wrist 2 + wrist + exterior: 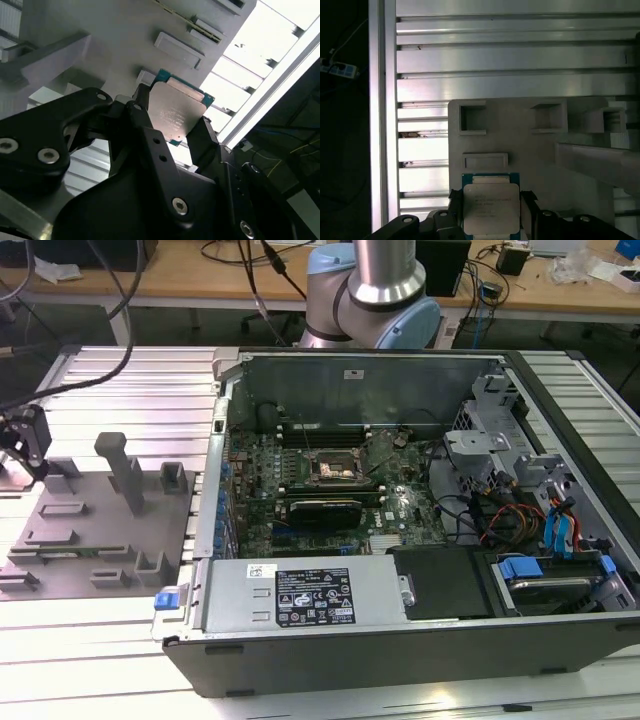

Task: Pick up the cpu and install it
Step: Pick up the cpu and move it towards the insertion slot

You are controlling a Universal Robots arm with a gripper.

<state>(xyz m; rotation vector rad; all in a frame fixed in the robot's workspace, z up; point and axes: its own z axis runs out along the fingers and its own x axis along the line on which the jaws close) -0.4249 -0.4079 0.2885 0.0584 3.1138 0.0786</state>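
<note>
Robotics lab, as I see it from here: the arm (375, 290) stands behind a slotted aluminium tabletop (130, 375) carrying an opened computer case (400, 655) and grey fixture tray (105, 525); cables (240, 252) litter a wooden tabletop (190, 280) behind.

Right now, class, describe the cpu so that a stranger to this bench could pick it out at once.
Start at the grey tray to the exterior view's left of the open computer case. Over it, the black gripper clasps the cpu: a flat silvery square with a green rim, unlike the grey blocks around it.
</note>
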